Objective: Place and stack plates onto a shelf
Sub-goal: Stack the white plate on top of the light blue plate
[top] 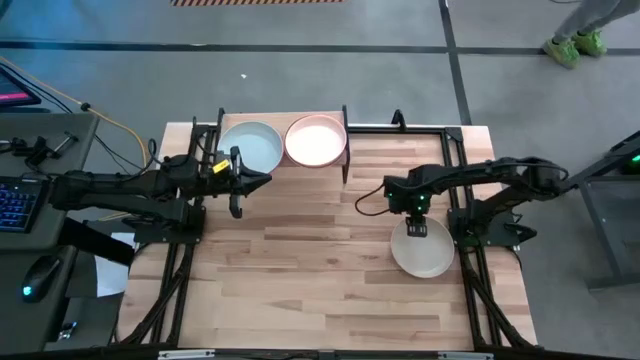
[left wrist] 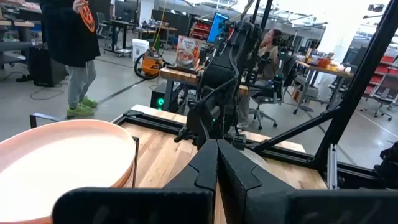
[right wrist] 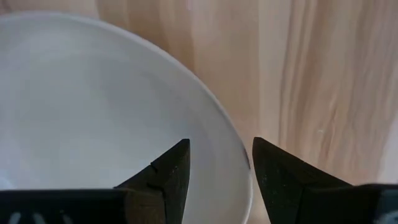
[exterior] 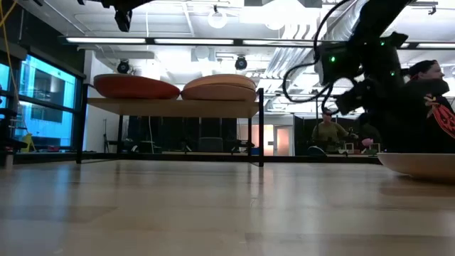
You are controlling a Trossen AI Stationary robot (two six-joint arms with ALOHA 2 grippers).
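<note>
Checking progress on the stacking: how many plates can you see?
3 tops visible: pale blue plate and pink plate on the shelf, cream plate on the table. Each shelf pile hides at least one more.

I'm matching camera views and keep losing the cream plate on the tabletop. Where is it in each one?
High: cream plate, lower right, under the right end effector.
Low: right edge.
Left wrist: not clearly visible.
Right wrist: fills the left.
Shared landmark: the shelf.
</note>
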